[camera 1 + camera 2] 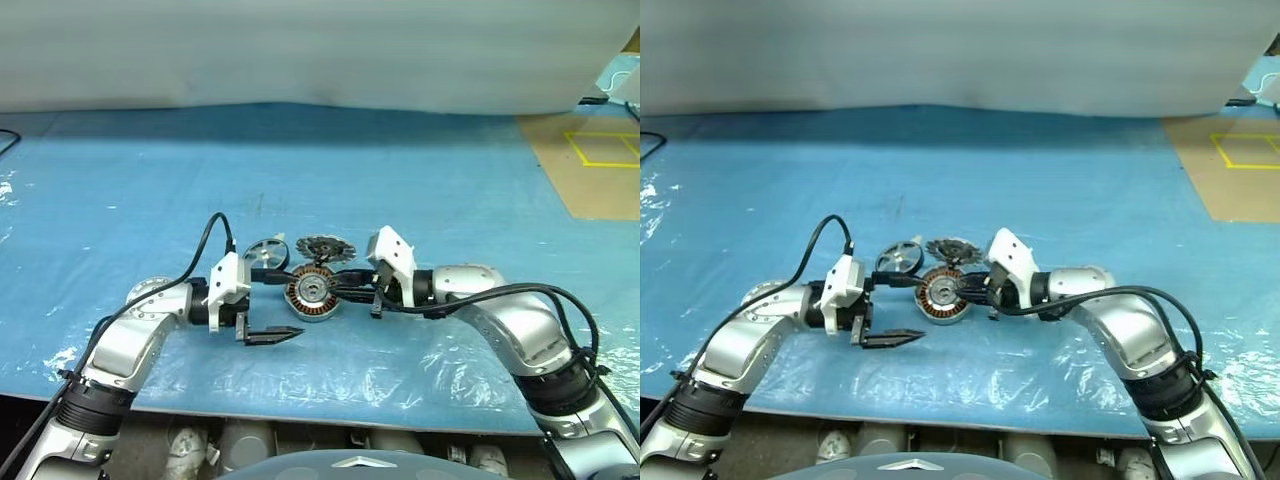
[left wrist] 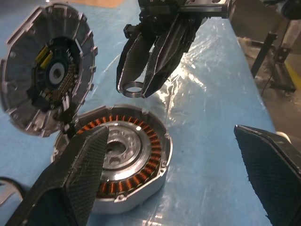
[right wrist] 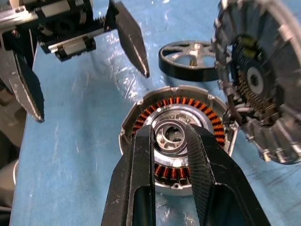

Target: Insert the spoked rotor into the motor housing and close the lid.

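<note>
1. Nearest the camera, the left gripper hangs wide open and empty at nine o'clock of the motor housing.
2. Right gripper pinches a small metal ring just above the housing's centre.
3. Spoked rotor lies on the blue sheet at eleven o'clock; the lid leans at twelve.
4. Judging by this, rotor insertion hasn't begun; next calls for seating or setting down the ring.

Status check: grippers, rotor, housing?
Left gripper open beside motor housing. Right gripper shut on small ring above it. Spoked rotor still out; lid open.
</note>
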Robot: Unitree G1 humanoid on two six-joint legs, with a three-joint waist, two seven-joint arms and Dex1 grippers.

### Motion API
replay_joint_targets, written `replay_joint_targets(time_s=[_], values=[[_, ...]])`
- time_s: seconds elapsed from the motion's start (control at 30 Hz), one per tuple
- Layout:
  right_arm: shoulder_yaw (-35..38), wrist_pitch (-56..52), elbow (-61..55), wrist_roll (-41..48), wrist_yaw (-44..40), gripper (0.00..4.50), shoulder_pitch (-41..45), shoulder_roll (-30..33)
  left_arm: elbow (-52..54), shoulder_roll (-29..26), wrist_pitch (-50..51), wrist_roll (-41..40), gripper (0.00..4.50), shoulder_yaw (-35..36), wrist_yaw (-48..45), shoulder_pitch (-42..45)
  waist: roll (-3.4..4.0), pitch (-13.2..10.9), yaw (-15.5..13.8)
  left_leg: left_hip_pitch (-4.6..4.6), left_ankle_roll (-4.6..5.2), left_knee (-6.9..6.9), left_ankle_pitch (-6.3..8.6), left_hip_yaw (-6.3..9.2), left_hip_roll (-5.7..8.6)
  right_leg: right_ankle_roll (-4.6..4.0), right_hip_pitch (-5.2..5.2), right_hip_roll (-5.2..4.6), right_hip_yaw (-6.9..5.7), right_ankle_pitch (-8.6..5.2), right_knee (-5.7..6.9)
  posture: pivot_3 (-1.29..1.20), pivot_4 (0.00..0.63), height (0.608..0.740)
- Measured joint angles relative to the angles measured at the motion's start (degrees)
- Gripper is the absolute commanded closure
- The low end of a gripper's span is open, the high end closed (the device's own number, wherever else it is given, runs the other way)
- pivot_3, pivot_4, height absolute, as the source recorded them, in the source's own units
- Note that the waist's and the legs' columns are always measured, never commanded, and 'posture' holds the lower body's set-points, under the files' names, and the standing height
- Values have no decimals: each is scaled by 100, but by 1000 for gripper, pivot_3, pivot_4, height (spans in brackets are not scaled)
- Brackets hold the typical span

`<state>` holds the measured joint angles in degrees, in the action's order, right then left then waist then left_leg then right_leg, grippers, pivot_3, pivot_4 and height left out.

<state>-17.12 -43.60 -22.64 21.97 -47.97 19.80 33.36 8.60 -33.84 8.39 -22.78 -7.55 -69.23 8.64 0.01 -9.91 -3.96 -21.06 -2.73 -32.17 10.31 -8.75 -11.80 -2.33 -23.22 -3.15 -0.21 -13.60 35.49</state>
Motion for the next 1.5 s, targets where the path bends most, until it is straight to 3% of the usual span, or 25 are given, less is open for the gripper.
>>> replay_joint_targets(time_s=[0.4, 0.6, 1.5], values=[[-649, 689, 1079, -694, -232, 3931, 525, -468, -569, 16, -711, 252, 0, 125, 199, -61, 0, 0, 2, -3, 0, -5, 0, 0, 0, -1, -4, 0, 0, 0, 10, 0, 150, 740], [-686, 984, 1397, -1011, -432, 3931, 638, -406, -631, 80, -859, 298, 0, 119, 204, -28, 0, 0, 0, -2, 0, -10, 0, 0, 0, -1, -4, -1, 1, 0, 15, 0, 150, 740], [-1020, 1691, 1869, -1650, -1011, 3931, 1001, -599, -711, 194, -933, 358, 0, 86, 182, -23, 0, 0, 3, -2, 1, -12, 0, -1, -2, -2, -4, 0, 1, 1, 18, 0, 150, 740]])
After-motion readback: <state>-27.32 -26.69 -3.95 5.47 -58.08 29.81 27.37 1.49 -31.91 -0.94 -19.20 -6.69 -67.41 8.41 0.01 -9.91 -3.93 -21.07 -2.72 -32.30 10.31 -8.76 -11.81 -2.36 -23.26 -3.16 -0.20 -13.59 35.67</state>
